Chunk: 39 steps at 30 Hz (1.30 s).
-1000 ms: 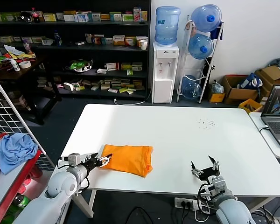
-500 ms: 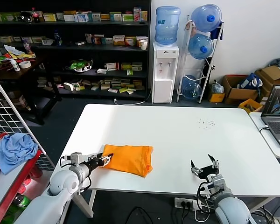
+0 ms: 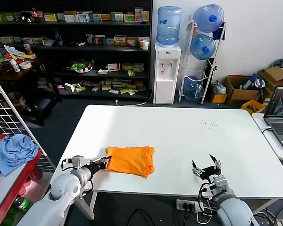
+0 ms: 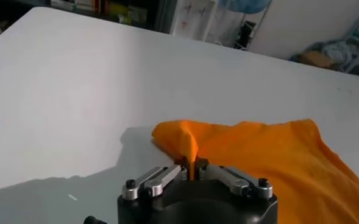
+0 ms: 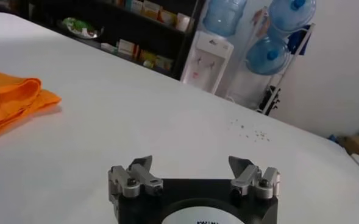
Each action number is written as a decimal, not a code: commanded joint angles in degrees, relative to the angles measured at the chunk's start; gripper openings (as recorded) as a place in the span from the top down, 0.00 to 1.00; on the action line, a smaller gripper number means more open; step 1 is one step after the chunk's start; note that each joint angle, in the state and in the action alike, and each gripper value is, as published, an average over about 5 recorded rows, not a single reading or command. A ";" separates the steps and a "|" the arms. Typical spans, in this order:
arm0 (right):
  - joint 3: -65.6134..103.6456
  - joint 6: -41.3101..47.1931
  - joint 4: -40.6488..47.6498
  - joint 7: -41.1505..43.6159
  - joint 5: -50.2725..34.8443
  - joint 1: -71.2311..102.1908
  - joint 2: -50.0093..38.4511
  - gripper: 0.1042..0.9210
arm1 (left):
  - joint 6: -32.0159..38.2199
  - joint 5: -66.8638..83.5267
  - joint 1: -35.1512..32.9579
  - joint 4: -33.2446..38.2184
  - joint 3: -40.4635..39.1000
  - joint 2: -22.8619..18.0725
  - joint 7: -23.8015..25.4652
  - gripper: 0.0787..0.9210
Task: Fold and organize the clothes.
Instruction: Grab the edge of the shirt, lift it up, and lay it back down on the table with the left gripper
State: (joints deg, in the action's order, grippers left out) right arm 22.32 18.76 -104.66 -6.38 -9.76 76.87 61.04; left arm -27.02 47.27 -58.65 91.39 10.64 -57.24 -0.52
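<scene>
The orange T-shirt lies folded into a small rectangle near the front left of the white table. My left gripper is at its left edge, shut on a pinched-up fold of the orange cloth. The shirt spreads out beyond the jaws in the left wrist view. No lettering shows. My right gripper is open and empty near the table's front edge, to the right of the shirt. Its wrist view shows the spread fingertips and the shirt's folded end far off.
A light blue cloth lies on a low rack left of the table, beside a white wire grid. A laptop sits on a side table at right. Shelves, a water dispenser and boxes stand behind.
My left gripper has slid a little to the right and down with the shirt's left edge in it, making the folded shirt slightly narrower. The right arm has barely moved.
</scene>
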 commanded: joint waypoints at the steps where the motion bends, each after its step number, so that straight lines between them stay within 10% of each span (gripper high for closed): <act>1: -0.26 0.12 -0.18 -0.07 -0.24 -0.43 -0.02 0.12 | 0.66 -0.84 -1.06 1.61 1.57 1.70 -1.55 0.91; 39: -3.79 -0.88 1.20 0.41 -1.67 -4.12 0.80 0.12 | 12.60 -42.62 -0.37 -13.00 15.29 24.03 -3.44 0.92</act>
State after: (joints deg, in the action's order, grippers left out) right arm 18.72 18.06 -103.43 -6.03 -11.50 72.86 61.66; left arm -16.96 12.80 -60.16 81.17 25.32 -38.33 -3.92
